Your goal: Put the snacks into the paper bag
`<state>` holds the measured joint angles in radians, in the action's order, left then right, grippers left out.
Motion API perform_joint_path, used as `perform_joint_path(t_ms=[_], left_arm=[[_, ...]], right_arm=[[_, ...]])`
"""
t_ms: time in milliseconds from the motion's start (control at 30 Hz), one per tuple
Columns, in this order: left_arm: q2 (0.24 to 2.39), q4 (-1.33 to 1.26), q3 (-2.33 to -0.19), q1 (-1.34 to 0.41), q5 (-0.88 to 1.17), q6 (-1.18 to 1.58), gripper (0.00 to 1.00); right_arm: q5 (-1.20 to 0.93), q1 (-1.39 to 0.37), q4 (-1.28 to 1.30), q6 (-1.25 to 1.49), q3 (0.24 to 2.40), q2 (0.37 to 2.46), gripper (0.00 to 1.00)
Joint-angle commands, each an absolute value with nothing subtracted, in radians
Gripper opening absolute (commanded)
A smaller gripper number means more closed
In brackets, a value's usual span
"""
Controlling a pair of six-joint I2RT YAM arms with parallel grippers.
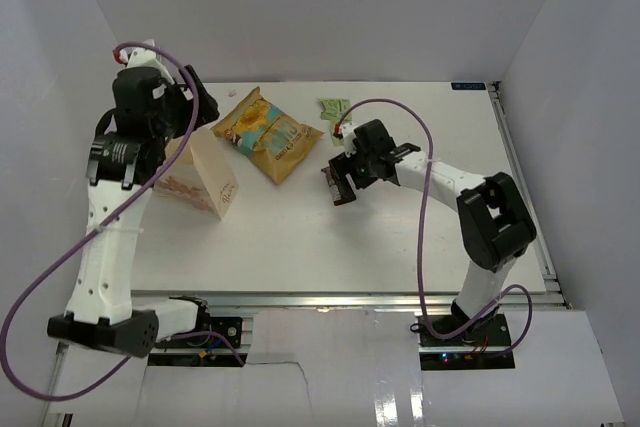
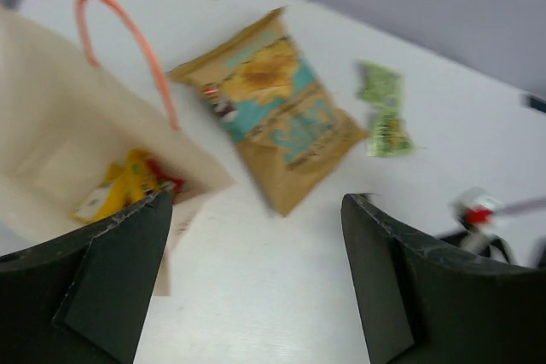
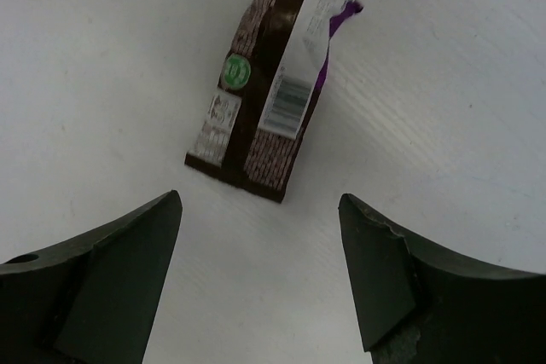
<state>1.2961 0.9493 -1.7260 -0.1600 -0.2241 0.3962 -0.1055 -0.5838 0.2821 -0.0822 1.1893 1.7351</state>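
Note:
The cream paper bag (image 1: 208, 183) stands open at the left, and its orange handle (image 2: 128, 44) shows in the left wrist view. Yellow packets (image 2: 124, 185) and a red packet (image 2: 165, 183) lie inside it. The yellow-and-teal chip bag (image 1: 268, 133) lies flat to the right of it, also seen from the left wrist (image 2: 277, 108). Green sachets (image 1: 333, 107) lie further right (image 2: 384, 110). The brown bar (image 3: 269, 121) lies flat on the table just beyond my right gripper (image 3: 260, 202), which is open and empty. My left gripper (image 2: 256, 210) is open and empty above the bag's mouth edge.
White walls enclose the table on the left, back and right. The right arm's wrist with a red connector (image 2: 479, 209) shows at the right of the left wrist view. The table's front rail (image 1: 330, 299) runs along the near edge.

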Motion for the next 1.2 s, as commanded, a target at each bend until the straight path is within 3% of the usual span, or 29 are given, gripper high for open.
perform_joint_path(t_ms=[0,300,500,600,700,867,1000,1167], left_arm=[[1.111,0.8,-1.613,-0.156,0.123,0.477,0.92],[0.904,0.467,-1.114,-0.158,0.448,0.759,0.92],[0.879,0.295,-0.927,-0.172,0.503,0.9,0.93],[0.905,0.259,-0.882,-0.213,0.482,0.93,0.93],[0.956,0.221,-0.856,-0.3,0.419,0.956,0.93],[1.121,0.164,-0.85,-0.446,0.311,1.008,0.93],[1.234,0.068,-0.836,-0.492,0.296,1.055,0.93],[1.357,0.009,-0.874,-0.543,0.296,1.083,0.93]], right_arm=[[-0.006,-0.607,0.279,0.029,1.314,1.839,0.8],[-0.052,-0.607,0.325,0.081,1.47,2.036,0.73],[-0.015,-0.609,0.316,0.069,1.421,2.028,0.54],[-0.017,-0.606,0.311,0.061,1.359,2.002,0.38],[-0.063,-0.597,0.279,0.043,1.304,1.933,0.32],[-0.262,-0.552,0.206,-0.075,1.157,1.735,0.3],[-0.553,-0.525,0.179,-0.23,1.063,1.586,0.3],[-0.704,-0.523,0.157,-0.253,0.997,1.48,0.29]])
